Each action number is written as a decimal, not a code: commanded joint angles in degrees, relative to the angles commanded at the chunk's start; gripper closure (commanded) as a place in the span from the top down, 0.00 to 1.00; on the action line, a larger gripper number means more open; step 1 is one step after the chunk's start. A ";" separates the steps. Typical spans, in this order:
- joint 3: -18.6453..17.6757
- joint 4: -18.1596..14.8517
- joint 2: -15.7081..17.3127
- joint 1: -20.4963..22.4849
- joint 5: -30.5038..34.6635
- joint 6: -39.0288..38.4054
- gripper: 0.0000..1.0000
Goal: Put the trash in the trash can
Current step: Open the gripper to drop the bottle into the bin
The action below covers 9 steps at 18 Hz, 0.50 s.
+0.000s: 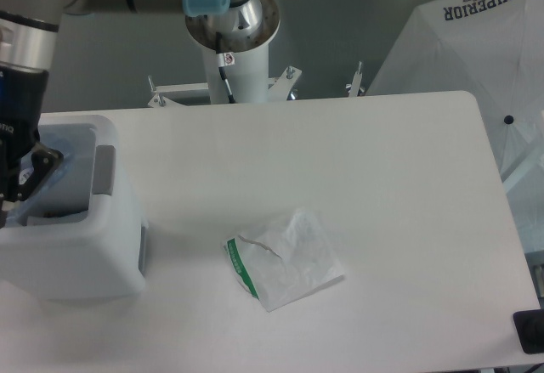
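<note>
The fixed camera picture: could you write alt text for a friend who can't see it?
A robot arm reaches from the top left, its tool lowered into the open top of a boxy white trash can at the left edge of a white table. A crinkled white wrapper with a green edge strip lies alone near the table's middle, apart from the can.

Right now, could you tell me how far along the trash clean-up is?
About halfway. No bottle lies on the table. The gripper is at the left edge over the open trash can, still holding the bottle. The wrapper lies on the table, untouched; it goes next.
</note>
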 joint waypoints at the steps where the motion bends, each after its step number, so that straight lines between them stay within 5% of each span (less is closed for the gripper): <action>1: -0.27 0.00 0.09 0.09 0.00 0.09 0.48; 2: -0.27 0.00 0.09 0.09 0.00 0.44 0.60; 4: 0.08 0.00 0.44 0.09 0.00 1.23 1.00; 9: 0.26 0.17 1.15 0.70 -0.09 1.32 1.00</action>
